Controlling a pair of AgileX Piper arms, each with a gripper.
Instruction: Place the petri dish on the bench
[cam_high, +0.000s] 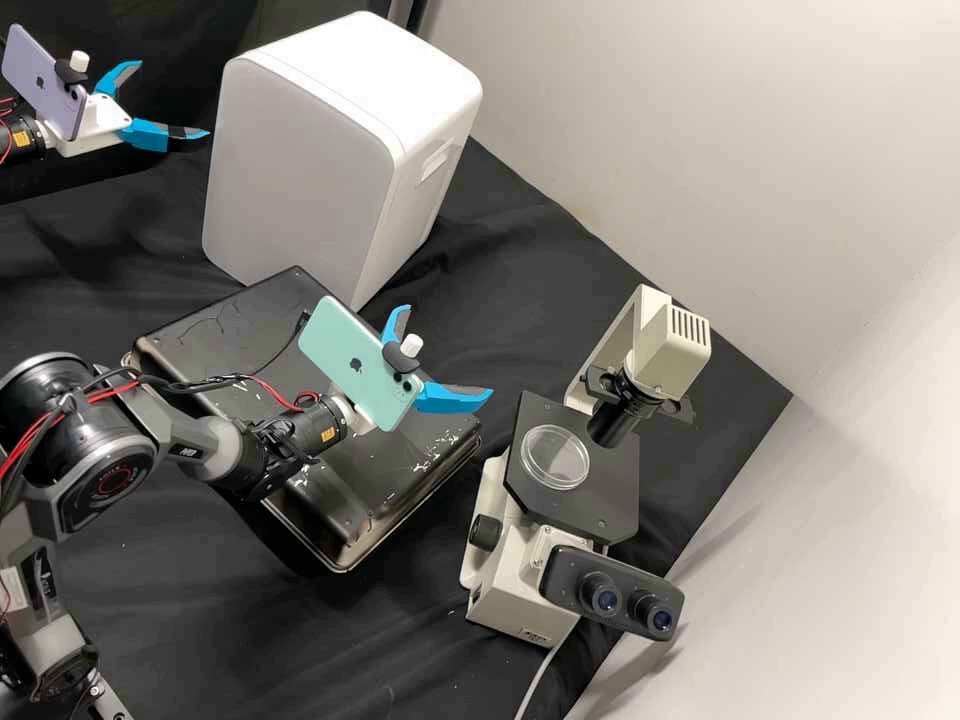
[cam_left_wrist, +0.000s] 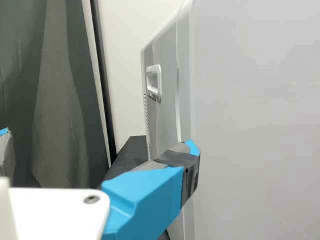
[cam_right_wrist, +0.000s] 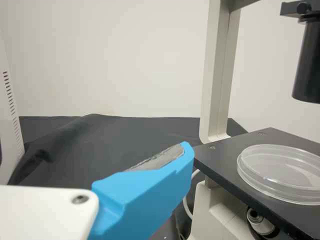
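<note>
Petri dish (cam_high: 556, 456): clear, lying flat on the black stage (cam_high: 612, 490) of the microscope (cam_high: 510, 580); just ahead of the right jaws, not touching them
Right jaws: spread wide, holding nothing; above the end of a dark metal tray (cam_high: 215, 335) nearest the microscope; the tray sits on the tabletop (cam_high: 200, 620)
Left jaws: spread wide, holding nothing; well behind the right jaws, close beside a white appliance (cam_high: 340, 150)
In the way: a black condenser (cam_high: 610, 425) hangs over the dish's far rim; a cream pillar (cam_high: 618, 335) stands beyond
Right wrist view: a gap between condenser and dish; one blue finger (cam_right_wrist: 150, 185) has its tip near the stage edge
High view: eyepieces (cam_high: 625, 600) on the near side of the dish
Left wrist view: a recessed handle (cam_left_wrist: 154, 82) on the appliance's side
</note>
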